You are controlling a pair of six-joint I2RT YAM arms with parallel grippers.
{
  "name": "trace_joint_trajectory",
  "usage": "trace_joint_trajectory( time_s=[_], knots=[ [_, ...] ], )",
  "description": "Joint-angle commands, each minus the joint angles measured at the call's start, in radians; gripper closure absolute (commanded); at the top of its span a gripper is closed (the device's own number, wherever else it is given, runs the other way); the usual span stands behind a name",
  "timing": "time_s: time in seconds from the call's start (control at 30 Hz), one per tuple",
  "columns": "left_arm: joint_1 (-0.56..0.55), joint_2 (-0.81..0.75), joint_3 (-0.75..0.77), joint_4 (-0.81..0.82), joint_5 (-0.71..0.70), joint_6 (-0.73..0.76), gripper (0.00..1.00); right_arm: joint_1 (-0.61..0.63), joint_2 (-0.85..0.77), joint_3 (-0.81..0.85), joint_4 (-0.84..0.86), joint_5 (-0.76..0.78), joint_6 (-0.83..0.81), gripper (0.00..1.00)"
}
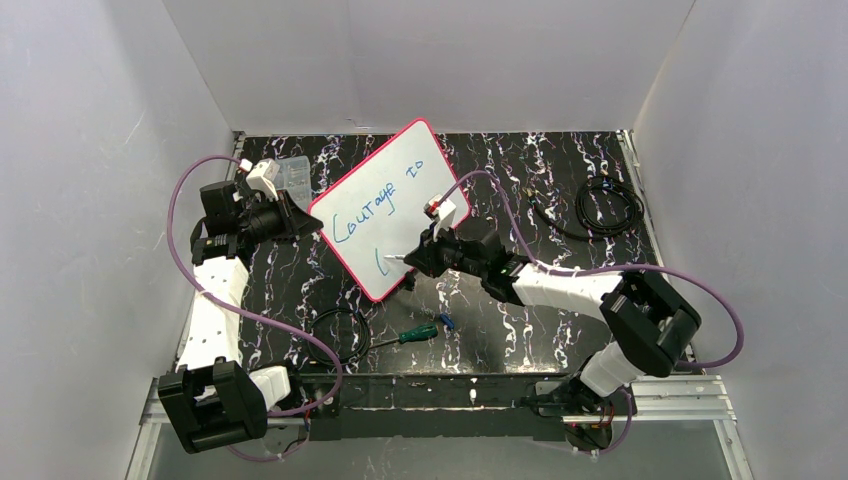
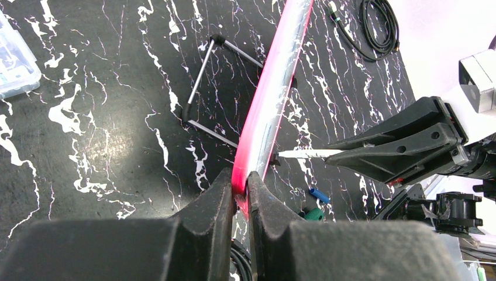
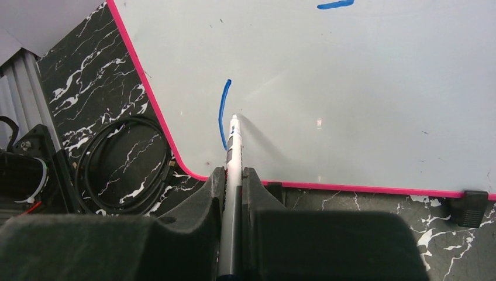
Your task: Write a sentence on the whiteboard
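At the left edge of the black, white-veined desk (image 1: 500, 320), the left tool (image 2: 240, 178) is pressed together on the thin pink-red rim of the large white rectangular whiteboard (image 1: 395, 190), pinching it. The board stands tilted on a wire stand in the rear-left part of the desk, its long axis running from near-left toward the rear-right. On it the blue handwritten sentence (image 1: 375, 210) so far reads "Courage to", with one lone blue stroke (image 3: 223, 111) starting a second line by the board's near-left corner.

Right of that, the right tool (image 3: 234, 175) is clamped on a slim white-and-silver marker (image 3: 233, 152), whose tip sits just right of the middle of that stroke. The unwritten surface lies to the right of the tip along the long axis, so the right arm is the one placed to write.

Whether the tip actually touches the surface cannot be told. The board's back is hidden, and the wire stand shows only in the left wrist view.
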Motion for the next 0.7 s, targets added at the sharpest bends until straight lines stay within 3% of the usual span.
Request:
trace_joint_trajectory(
  time_s=[0.0,0.67],
  knots=[
    [-0.004,-0.009,-0.003,-0.024,-0.014,0.031,1.00,0.000,0.008,0.022,0.063,-0.027,0.015,0.99],
    [-0.005,-0.004,-0.001,-0.022,-0.012,0.030,1.00,0.000,0.062,0.028,0.022,-0.006,0.002,0.99]
  ],
)
